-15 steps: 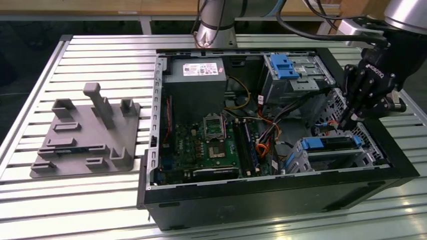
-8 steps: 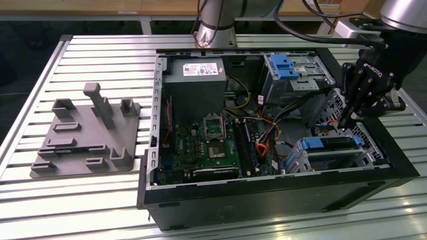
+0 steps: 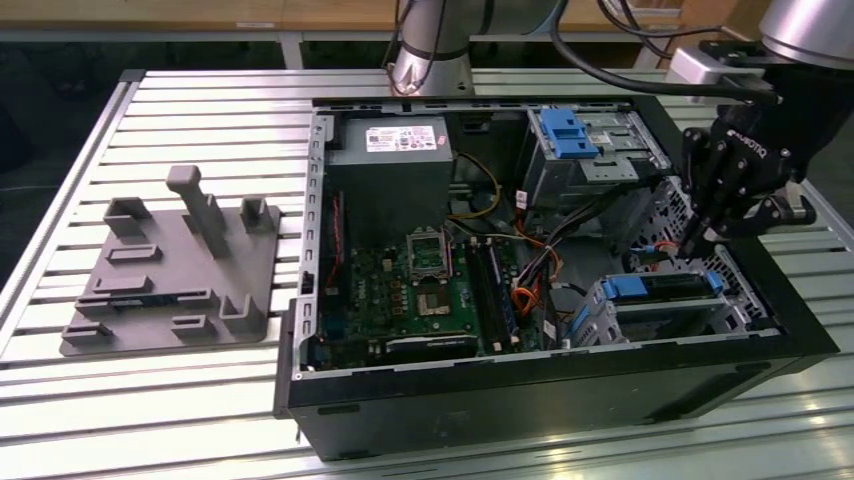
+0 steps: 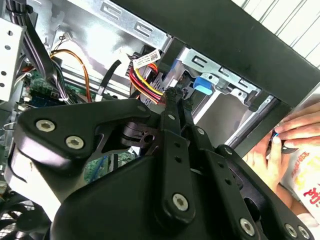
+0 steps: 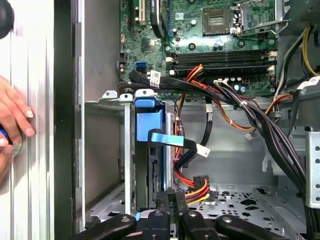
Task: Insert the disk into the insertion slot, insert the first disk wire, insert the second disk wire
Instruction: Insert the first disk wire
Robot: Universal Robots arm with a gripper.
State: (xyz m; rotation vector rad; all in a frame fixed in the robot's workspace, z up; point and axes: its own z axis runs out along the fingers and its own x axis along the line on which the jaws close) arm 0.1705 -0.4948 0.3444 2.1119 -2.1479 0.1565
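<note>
- I see the gripper [image 3: 697, 243] hanging inside the open computer case [image 3: 534, 395] at the exterior view's right, just on the far side of the insertion slot [image 3: 597, 322] in the near right corner.
- The disk [image 3: 661, 289] sits in that slot, with its blue caddy showing on top.
- In the first wrist view the jaws are pressed close together, with only a sliver between them.
- The red, yellow and black wire bundle [image 5: 196, 184] ends right at the tips. I cannot tell whether they pinch it.
- A flat blue cable [image 5: 167, 139] crosses just beside the caddy.
- A person's hand [image 5: 12, 117] rests outside the case wall.
</note>
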